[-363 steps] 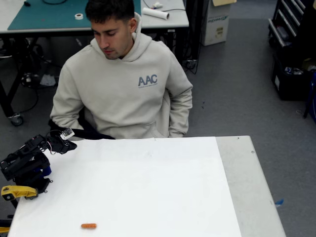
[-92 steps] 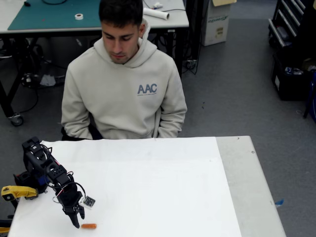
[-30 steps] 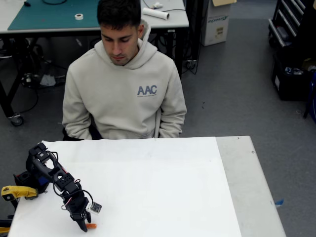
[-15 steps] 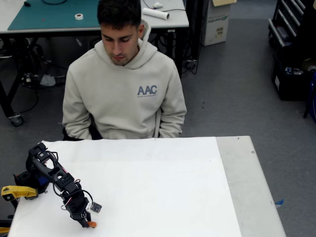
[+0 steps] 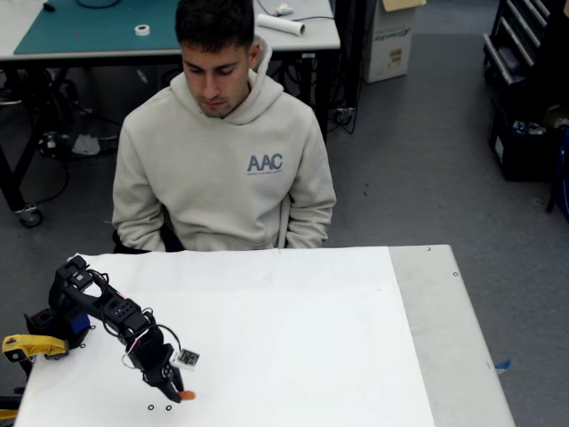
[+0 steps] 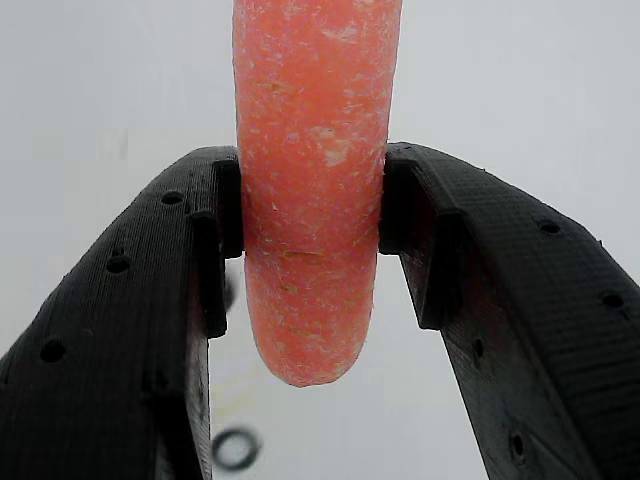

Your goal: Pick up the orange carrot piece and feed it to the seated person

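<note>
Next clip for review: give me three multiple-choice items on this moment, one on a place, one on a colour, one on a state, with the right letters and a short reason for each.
1. In the fixed view, where is the black two-finger gripper?
A. near the white table's front left
B. at the person's chest
C. over the grey strip on the right

2. What colour is the small rounded carrot piece?
A. green
B. orange
C. white

3. What is the gripper's state?
A. open and empty
B. shut on the carrot piece
C. open above the carrot piece

Answers: 1 A, it sits low on the left, far from the seated person in the beige hoodie. 2 B, both views show orange. 3 B, the wrist view shows both fingers pressed against its sides.
</note>
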`<state>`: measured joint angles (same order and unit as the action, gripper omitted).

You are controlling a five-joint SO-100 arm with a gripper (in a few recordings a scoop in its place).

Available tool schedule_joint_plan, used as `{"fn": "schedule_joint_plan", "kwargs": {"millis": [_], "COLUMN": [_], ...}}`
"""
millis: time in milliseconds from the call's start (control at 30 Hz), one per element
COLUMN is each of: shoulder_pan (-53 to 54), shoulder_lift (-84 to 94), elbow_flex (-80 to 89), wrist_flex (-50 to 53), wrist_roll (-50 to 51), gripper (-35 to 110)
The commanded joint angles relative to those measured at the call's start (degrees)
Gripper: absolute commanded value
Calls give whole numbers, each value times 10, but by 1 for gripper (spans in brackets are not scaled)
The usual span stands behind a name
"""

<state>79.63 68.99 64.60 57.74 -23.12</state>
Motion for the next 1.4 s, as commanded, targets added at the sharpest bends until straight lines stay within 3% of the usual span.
{"fn": "schedule_joint_plan", "kwargs": {"millis": [0, 333, 1100, 1367], "shoulder_pan": [-13, -91, -386, -512], "shoulder_lift": [22, 14, 11, -47], "elbow_flex": [-139, -333, -577, -666], "wrist_flex": [-5, -6, -5, -5], "wrist_roll": [-9, -33, -545, -598], "gripper": [-3, -3, -3, -2]}}
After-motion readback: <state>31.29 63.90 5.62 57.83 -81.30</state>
